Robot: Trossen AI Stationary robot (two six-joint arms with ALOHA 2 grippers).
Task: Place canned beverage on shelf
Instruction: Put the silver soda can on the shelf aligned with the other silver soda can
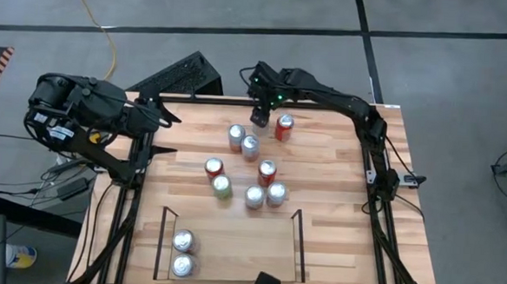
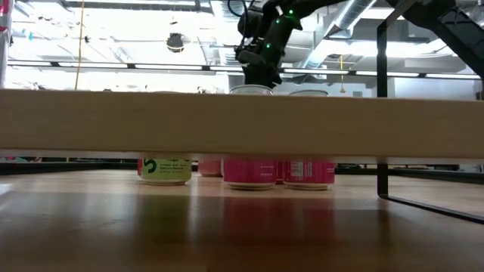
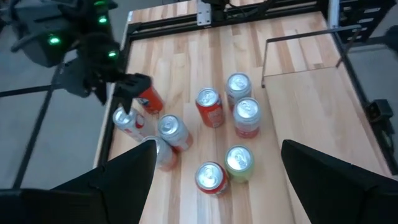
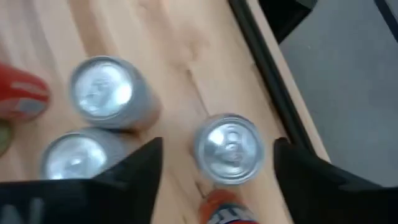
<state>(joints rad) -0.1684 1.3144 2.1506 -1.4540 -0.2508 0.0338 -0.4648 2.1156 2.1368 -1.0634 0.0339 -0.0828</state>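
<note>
Several canned beverages stand upright in a loose cluster [image 1: 249, 168] mid-table, red, silver and one green [image 1: 222, 186]. A red can [image 1: 284, 126] stands apart near the far edge. My right gripper [image 1: 261, 116] hovers open just beside and above it. In the right wrist view a separate silver can's top [image 4: 229, 149] shows between the spread fingers, untouched. The shelf [image 1: 239, 246] lies at the near edge and holds two silver-topped cans [image 1: 182, 252] in its left corner. My left gripper [image 1: 163, 124] waits open at the table's left edge, raised.
Black metal frame rails [image 1: 370, 157] run along the table's sides and far edge. Two silver cans [image 1: 242, 141] stand close to the right gripper. A black, box-like object lies beyond the far edge. In the low view a wood plank [image 2: 242, 125] crosses the foreground.
</note>
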